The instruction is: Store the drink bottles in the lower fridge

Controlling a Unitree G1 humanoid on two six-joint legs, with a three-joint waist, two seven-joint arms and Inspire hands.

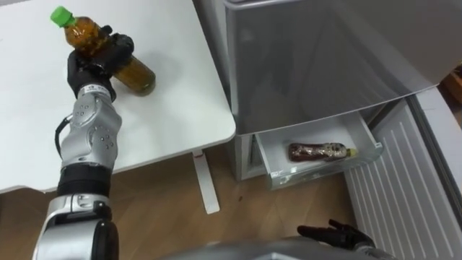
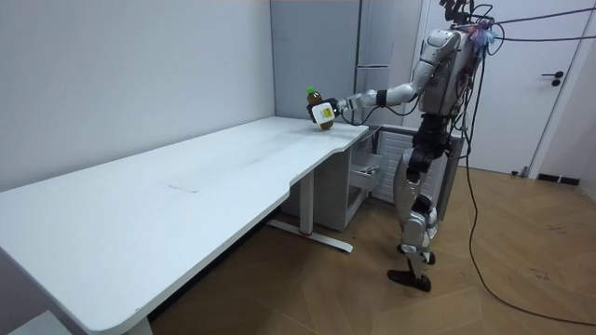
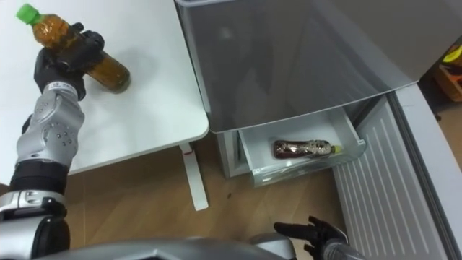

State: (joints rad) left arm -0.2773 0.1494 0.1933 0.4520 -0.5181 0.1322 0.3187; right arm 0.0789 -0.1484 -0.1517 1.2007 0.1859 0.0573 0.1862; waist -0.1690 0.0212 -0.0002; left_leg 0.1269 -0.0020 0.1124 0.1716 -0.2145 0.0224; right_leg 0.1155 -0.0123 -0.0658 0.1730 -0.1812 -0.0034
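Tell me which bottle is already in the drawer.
The yellow-capped bottle, lying on its side there; the green-capped one is held by the left hand over the table.

My left arm is stretched out ahead of me, and my left robot hand (image 1: pixel 90 63) is clamped round the bottle (image 1: pixel 137 76), fingers and thumb curled over it. Down low, my right robot hand (image 1: pixel 338 235) hangs with its fingers loosely spread, holding nothing.

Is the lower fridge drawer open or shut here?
Open: the drawer is pulled out below the fridge, with one bottle lying on its side inside.
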